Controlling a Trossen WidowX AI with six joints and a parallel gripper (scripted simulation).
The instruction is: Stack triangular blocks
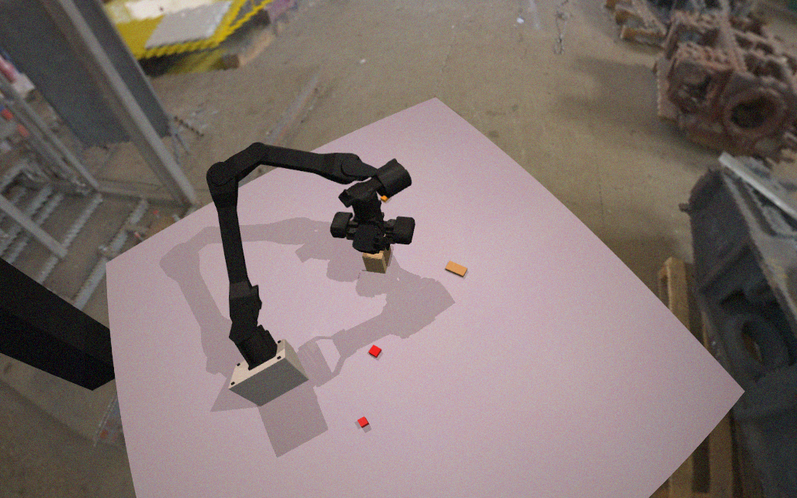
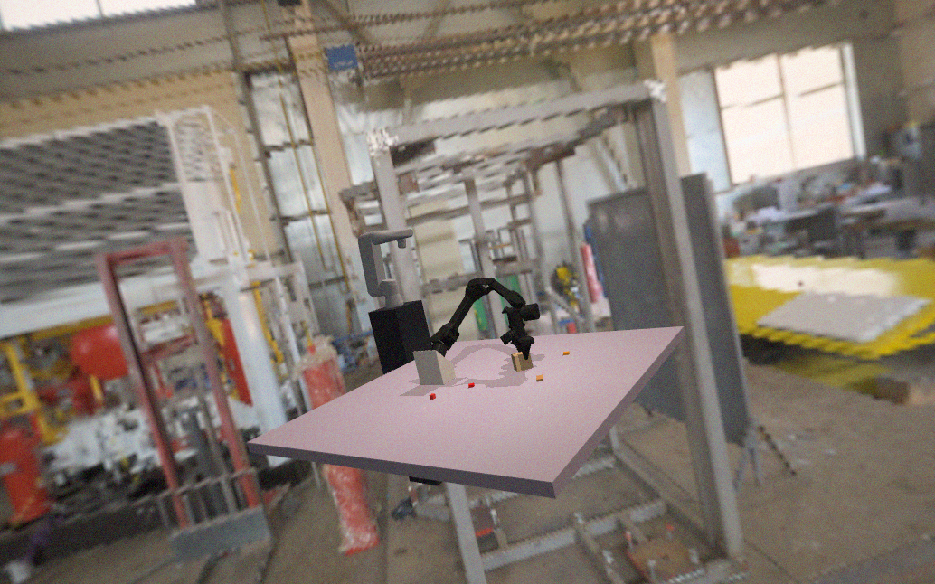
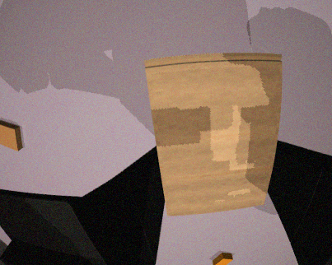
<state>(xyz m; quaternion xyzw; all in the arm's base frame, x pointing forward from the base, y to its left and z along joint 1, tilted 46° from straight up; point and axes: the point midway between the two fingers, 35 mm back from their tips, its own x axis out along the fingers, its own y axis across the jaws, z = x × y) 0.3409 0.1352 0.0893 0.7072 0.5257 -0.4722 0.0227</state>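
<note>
No text, label, brand, number or sign can be read in any of the views. The blue plate (image 2: 341, 58) high on a column in the exterior view is too blurred to show any writing. The wooden blocks (image 3: 215, 132), the small red (image 1: 374, 351) and orange pieces (image 1: 455, 267) and the pink surface (image 1: 512, 384) bear no markings.
</note>
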